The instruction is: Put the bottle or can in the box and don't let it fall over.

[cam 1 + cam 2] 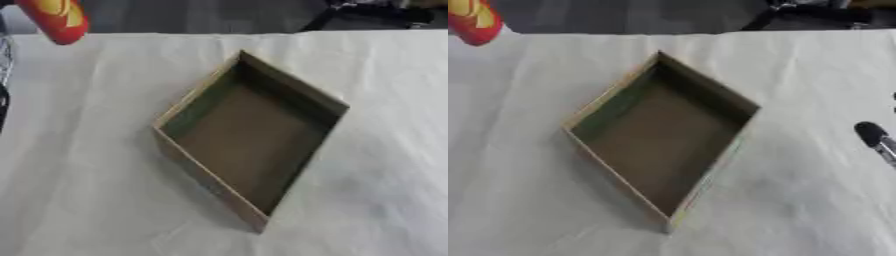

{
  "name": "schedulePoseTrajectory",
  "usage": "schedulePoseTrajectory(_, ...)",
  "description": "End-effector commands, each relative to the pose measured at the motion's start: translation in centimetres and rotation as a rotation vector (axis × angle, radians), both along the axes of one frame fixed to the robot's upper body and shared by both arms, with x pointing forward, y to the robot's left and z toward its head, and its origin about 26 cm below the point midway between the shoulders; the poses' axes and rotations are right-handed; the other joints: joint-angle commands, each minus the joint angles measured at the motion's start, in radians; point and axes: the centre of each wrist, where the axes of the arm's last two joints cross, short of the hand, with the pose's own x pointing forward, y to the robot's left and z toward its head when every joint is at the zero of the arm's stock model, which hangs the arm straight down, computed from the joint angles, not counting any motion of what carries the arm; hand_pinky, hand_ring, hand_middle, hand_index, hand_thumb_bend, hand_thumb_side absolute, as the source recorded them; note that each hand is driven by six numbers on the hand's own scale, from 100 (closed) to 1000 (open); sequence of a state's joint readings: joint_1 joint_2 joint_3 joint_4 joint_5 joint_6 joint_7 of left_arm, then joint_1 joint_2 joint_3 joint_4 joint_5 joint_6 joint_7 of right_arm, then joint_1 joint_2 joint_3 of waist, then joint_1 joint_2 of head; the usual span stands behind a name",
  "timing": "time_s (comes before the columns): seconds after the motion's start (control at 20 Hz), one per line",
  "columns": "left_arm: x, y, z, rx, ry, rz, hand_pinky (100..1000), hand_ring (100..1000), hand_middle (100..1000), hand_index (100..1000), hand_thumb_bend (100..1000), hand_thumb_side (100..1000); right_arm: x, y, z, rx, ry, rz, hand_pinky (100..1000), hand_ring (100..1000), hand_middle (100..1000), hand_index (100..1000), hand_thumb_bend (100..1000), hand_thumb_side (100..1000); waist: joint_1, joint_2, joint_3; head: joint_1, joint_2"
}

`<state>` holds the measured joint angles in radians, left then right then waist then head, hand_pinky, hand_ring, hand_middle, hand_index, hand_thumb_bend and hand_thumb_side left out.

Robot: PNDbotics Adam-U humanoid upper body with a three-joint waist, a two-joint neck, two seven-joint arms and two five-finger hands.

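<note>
A red container with yellow markings [54,19] shows at the top left corner, tilted, its upper part cut off by the picture's edge. It hangs over the far left of the table, and what holds it is hidden. An open brown cardboard box [249,131] with low walls sits turned like a diamond in the middle of the white-covered table [87,190]; nothing is inside it. Only a small black and silver part of my right hand [875,136] pokes in at the right edge, well to the right of the box. Only a sliver of my left hand shows at the far left edge.
The white cloth spreads around the box on all sides. A dark sliver and a metal edge [3,65] of my left hand show at the far left border. Behind the table's far edge lies dark floor with black furniture legs [367,15].
</note>
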<state>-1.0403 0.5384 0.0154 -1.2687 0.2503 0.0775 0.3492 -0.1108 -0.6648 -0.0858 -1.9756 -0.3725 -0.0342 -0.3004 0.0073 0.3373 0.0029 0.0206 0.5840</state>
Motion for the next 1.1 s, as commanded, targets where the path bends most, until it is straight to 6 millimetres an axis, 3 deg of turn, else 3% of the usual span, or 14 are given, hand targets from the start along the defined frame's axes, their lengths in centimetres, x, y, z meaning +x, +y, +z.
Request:
schedulePoseTrajectory(0.05, -1.5, -3.5, 2.1, 0.030, -0.034, -0.104, 188, 100, 100, 125, 100, 100, -0.5, -0.4, 1.0, -0.024, -0.022, -0.011, 822, 802, 928, 856, 612, 100, 0.001, -0.040, 0.011, -0.028, 0.026)
schedulePoseTrajectory(0.35, -3.2, -10.6, 0.4, 0.034, 0.005, -0.331, 190, 100, 100, 129, 100, 100, -0.9, -0.9, 0.5, -0.014, -0.007, -0.052, 823, 803, 928, 856, 609, 100, 0.007, -0.069, 0.041, -0.096, 0.067)
schedulePoseTrajectory(0.6, -5.9, -15.7, -1.1, 0.100, 0.016, -0.525, 193, 100, 100, 130, 100, 100, -1.1, -1.4, 0.7, -0.017, -0.024, -0.076, 824, 803, 928, 856, 610, 100, 0.008, -0.081, 0.050, -0.105, 0.079)
schedulePoseTrajectory(0.8, -7.3, -18.1, -2.4, 0.158, 0.044, -0.627, 195, 100, 100, 130, 100, 100, -1.1, -1.5, 0.9, -0.022, -0.030, -0.085, 825, 803, 928, 856, 608, 100, 0.010, -0.082, 0.053, -0.095, 0.078)
schedulePoseTrajectory(1.1, -7.7, -20.2, -4.7, 0.185, 0.107, -0.682, 192, 100, 100, 130, 100, 100, -1.0, -1.6, 1.3, -0.028, -0.040, -0.086, 825, 803, 928, 856, 608, 100, 0.013, -0.078, 0.053, -0.092, 0.065)
